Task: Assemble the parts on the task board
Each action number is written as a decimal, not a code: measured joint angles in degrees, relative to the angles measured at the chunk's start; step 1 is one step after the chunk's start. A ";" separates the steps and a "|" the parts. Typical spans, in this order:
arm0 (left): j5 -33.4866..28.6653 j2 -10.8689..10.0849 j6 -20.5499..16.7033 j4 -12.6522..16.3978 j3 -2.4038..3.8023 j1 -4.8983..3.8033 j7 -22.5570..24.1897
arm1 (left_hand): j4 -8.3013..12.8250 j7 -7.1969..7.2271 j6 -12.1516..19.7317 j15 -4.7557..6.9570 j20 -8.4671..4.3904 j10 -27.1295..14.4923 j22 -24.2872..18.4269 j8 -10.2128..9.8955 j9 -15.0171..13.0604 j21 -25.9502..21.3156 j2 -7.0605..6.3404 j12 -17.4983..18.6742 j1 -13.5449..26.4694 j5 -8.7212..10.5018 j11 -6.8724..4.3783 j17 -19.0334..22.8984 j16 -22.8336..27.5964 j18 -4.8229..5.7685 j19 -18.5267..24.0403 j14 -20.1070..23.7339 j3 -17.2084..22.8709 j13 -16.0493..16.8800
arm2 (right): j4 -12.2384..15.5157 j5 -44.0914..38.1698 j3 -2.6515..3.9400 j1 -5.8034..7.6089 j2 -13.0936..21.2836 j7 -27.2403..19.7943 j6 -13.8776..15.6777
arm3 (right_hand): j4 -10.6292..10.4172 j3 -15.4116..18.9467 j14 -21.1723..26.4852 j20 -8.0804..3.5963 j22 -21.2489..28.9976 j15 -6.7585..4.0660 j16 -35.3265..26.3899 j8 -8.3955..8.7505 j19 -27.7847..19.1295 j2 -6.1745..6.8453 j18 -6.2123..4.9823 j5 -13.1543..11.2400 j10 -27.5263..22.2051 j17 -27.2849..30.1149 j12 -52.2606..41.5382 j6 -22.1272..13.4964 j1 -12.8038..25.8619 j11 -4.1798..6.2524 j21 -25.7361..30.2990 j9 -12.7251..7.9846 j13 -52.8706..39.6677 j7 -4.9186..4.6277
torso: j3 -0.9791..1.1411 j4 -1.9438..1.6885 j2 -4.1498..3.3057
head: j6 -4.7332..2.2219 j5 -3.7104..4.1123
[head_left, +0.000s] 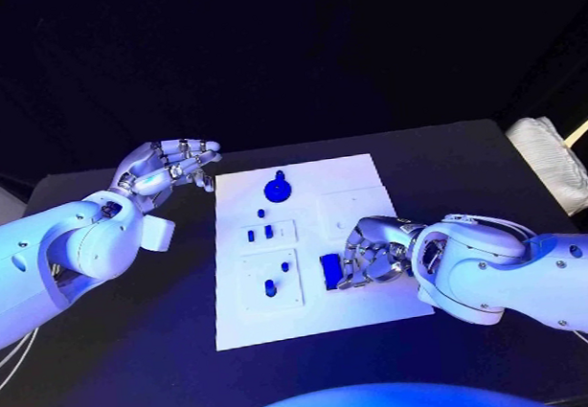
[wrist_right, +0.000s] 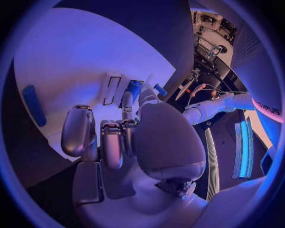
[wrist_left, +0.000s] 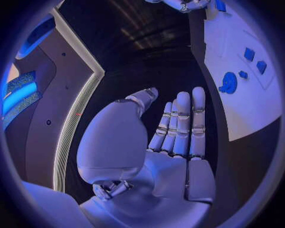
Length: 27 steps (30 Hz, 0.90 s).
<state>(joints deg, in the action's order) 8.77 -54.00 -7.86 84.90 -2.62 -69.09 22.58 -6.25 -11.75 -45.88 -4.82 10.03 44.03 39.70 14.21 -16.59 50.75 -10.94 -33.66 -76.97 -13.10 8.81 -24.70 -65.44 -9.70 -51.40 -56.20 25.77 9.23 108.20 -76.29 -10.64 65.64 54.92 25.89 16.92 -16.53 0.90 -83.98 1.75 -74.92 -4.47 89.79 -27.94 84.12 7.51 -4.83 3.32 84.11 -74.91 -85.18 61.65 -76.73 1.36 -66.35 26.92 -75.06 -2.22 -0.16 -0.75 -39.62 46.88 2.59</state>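
Head view: the white task board lies at the centre of the black surface. The left hand is at the upper left of the frame, off the board's upper left corner and apart from it, with its fingers loosely curled over nothing. In the left wrist view the same hand shows its fingers straight and side by side, the palm bare, and the board lies at the right of that frame.

The right hand is at centre right of the head view, over the board's right half, its fingers bent down onto a rectangular blue part. The hand touches this part, but whether it grips it or merely presses on it cannot be told.

Other parts on the board: a round blue part with a knob near the upper edge, small blue pieces in a square recess at the middle left, and further small blue pieces in a square recess below it. In the right wrist view the right hand reaches down to a blue part at the fingertips.
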 measured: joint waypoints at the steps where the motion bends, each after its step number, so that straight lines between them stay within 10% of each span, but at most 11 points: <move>1: 0.00 0.00 0.00 0.00 0.00 0.00 0.00 | 0.00 0.00 0.00 0.00 0.00 0.00 0.00 0.00 0.00 0.00 0.00 0.00 0.00 0.00 0.00 0.00 0.00 0.00 0.00 0.00 0.00 0.00 | -0.08 -0.01 0.00 -0.14 -0.07 0.00 0.00 | 0.17 -0.17 -0.16 0.00 0.00 -0.16 0.00 -0.24 0.00 0.19 0.00 0.00 -0.15 0.00 0.00 0.00 -0.23 0.15 0.00 0.19 0.00 0.00 | 0.00 -0.01 -0.01 | 0.00 0.01; 6: 0.01 -0.07 0.00 0.00 0.00 0.00 -0.01 | 0.00 0.00 0.00 0.00 0.00 0.00 0.00 0.00 0.00 0.00 0.00 0.00 0.00 0.00 0.00 0.00 0.00 0.00 0.00 0.00 0.00 0.00 | -0.52 -0.20 -0.02 -0.63 -0.48 0.26 0.20 | -0.08 -0.61 0.04 -0.21 0.00 -0.35 0.00 -0.67 -0.21 -0.20 0.00 0.00 -0.18 0.00 -0.38 0.18 -0.62 0.18 -0.14 0.77 0.00 0.18 | 0.00 -0.01 -0.05 | 0.07 -0.09; 10: 0.01 -0.10 -0.01 0.03 0.00 0.00 -0.02 | 0.00 0.00 0.00 0.00 0.00 0.00 0.00 0.00 0.00 0.00 0.00 0.00 0.00 0.00 0.00 0.05 0.00 0.00 0.00 0.00 0.00 -0.06 | -0.98 -0.48 -0.03 -0.82 -0.69 0.77 0.81 | -0.24 -1.19 -0.04 -0.41 0.01 -0.69 0.00 -1.56 -0.01 -2.92 0.00 -0.02 -0.18 0.00 -0.67 0.19 1.42 0.58 -0.54 1.76 0.00 0.19 | 0.01 0.00 -0.12 | 0.12 -0.14; 27: 0.01 -0.27 -0.08 0.06 0.00 0.00 -0.08 | 0.00 0.00 0.00 0.00 0.00 0.00 0.01 0.00 0.00 0.00 0.00 0.00 0.00 0.00 0.00 0.05 0.00 0.00 0.00 0.00 0.00 -0.05 | -1.44 -0.82 -0.03 -0.97 -0.60 1.56 1.44 | 0.10 -1.47 0.04 -0.61 -0.03 -0.76 0.00 -2.22 -0.21 -2.74 -0.01 -0.15 -0.18 0.01 -1.03 -0.24 1.25 0.58 -1.15 2.81 0.00 0.61 | 0.02 0.05 -0.02 | 0.49 -0.58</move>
<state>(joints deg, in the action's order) 8.78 -54.26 -7.94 84.96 -2.62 -69.09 22.50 -6.25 -11.75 -45.88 -4.82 10.04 44.03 39.71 14.21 -16.59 50.75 -10.94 -33.66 -76.97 -13.10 8.81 -24.65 -65.44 -9.70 -51.40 -56.20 25.77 9.18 106.76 -77.10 -10.67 64.67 54.32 27.45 18.36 -16.43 -0.57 -83.94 1.13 -74.95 -5.23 89.79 -30.16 83.91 4.77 -4.83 3.17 83.93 -74.90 -86.22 61.42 -75.49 1.94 -67.50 29.72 -75.06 -1.61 -0.14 -0.69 -39.63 47.37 2.01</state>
